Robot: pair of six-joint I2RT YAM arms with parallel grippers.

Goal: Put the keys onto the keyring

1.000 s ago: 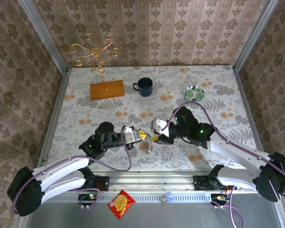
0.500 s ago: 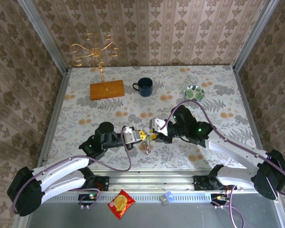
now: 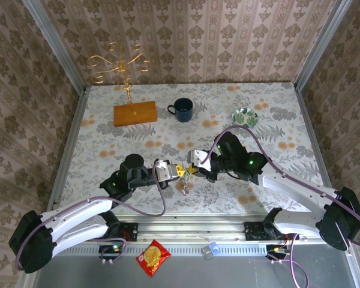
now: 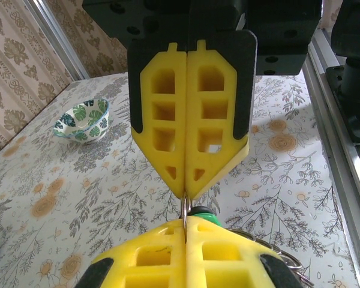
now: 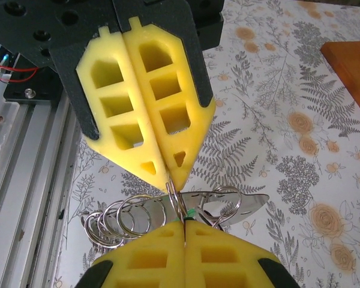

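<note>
My left gripper (image 3: 179,171) and right gripper (image 3: 192,170) meet tip to tip above the near middle of the table. Both are shut on one thin metal ring of the keyring (image 4: 184,207) (image 5: 177,198), which runs from one pair of tips into the other. The green head of a key (image 4: 202,213) (image 5: 192,213) peeks out beside that ring, its blade hidden. In the right wrist view several more rings (image 5: 117,221) and a flat metal plate (image 5: 240,201) hang from it. My left gripper (image 4: 186,227) and right gripper (image 5: 185,223) show their pads pressed together.
A dark mug (image 3: 182,109) and a leaf-patterned bowl (image 3: 245,116) (image 4: 83,122) stand at the back. A gold wire stand on a wooden base (image 3: 135,113) is at the back left. A red snack packet (image 3: 153,257) lies below the metal rail (image 3: 186,223).
The right gripper has slid a little left to the left gripper's tips and closed its jaws on the ring. The left gripper has stayed shut and in place.
</note>
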